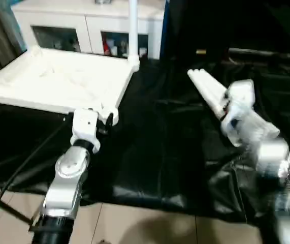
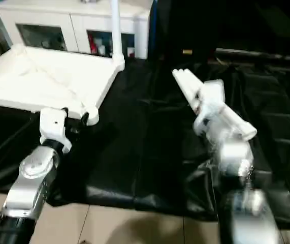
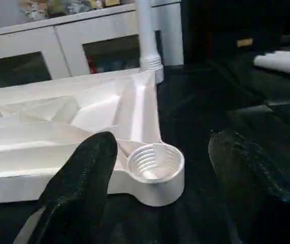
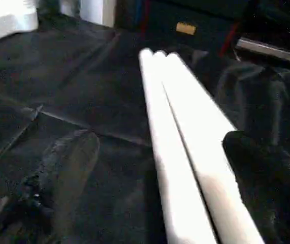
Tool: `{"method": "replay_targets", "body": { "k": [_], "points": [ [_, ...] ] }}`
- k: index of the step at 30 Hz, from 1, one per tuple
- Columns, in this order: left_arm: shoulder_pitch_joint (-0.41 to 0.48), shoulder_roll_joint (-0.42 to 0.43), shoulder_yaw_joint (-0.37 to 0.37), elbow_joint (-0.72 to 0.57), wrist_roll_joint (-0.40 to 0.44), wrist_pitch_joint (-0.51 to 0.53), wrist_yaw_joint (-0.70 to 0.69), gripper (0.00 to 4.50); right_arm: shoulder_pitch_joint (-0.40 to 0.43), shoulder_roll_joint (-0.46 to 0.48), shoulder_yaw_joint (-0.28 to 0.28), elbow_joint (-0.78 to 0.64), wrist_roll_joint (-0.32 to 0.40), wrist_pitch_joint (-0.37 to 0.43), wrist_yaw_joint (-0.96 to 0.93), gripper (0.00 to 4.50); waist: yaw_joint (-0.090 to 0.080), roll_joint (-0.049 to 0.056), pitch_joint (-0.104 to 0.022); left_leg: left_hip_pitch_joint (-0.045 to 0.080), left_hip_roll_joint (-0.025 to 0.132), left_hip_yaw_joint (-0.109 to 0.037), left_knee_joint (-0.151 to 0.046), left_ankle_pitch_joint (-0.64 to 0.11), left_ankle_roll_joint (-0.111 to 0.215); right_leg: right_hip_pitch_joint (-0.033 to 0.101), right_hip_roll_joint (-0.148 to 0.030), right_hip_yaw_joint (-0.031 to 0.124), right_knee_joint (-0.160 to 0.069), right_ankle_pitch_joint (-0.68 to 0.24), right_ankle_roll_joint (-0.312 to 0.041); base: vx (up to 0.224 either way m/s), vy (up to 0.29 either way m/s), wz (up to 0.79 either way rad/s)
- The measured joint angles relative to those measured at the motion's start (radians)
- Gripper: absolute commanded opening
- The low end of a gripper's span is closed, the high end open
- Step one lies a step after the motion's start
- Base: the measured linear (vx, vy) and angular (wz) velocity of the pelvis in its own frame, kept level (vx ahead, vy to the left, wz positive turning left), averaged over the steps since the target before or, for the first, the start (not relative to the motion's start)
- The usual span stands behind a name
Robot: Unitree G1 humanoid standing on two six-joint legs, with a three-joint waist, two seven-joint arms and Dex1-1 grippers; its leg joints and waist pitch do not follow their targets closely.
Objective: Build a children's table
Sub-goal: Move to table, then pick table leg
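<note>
The children's table top point(image 1: 58, 79) lies upside down on the left, ribbed side up. One white leg point(image 1: 133, 30) stands upright in its far right corner socket. The near right corner socket point(image 3: 155, 162) holds no leg, and my left gripper point(image 3: 162, 142) is open with one black finger on each side of it. Three loose white legs point(image 4: 185, 137) lie side by side on the black cover to the right. My right gripper point(image 4: 160, 141) is open and straddles them, its fingers point(image 4: 256, 162) apart from each other and low over the cover.
A black wrinkled cover drapes the work table point(image 1: 160, 152), whose front edge runs just ahead of my forearms. Behind it stands a white cabinet point(image 1: 84, 25) with glass doors. A black cable point(image 1: 12, 178) hangs by my left arm.
</note>
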Motion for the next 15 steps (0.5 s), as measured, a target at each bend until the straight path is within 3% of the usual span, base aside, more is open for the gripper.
{"method": "replay_targets", "body": {
  "k": [3, 7, 15],
  "points": [
    [0.017, 0.030, -0.018, -0.075, -0.051, 0.027, -0.091, 3.35, -0.123, -0.057, 0.025, 0.210, -0.038, 0.003, 0.021, 4.47, 0.003, 0.001, 0.001, -0.009, 0.000, 0.002, 0.001, 0.002, 0.003, -0.006, -0.002, -0.001, 0.000, 0.001, 0.000, 0.000, 0.000, 0.00],
    [0.057, 0.082, -0.035, -0.161, -0.113, 0.073, -0.200, 3.35, -0.255, -0.095, 0.042, 0.386, -0.059, 0.011, 0.094, 4.47, 0.005, 0.001, 0.001, -0.010, 0.002, 0.003, 0.001, 0.002, 0.004, -0.008, -0.001, -0.002, 0.001, 0.000, -0.001, 0.000, 0.000, 0.00],
    [0.099, 0.148, -0.075, -0.285, -0.180, 0.171, -0.324, 3.35, -0.342, -0.100, 0.048, 0.597, -0.072, 0.042, 0.131, 4.47, 0.008, 0.008, 0.007, -0.013, 0.014, 0.025, 0.001, 0.006, 0.007, -0.015, -0.001, -0.001, 0.003, 0.002, -0.004, 0.000, 0.000, 0.00]
  ]
}}
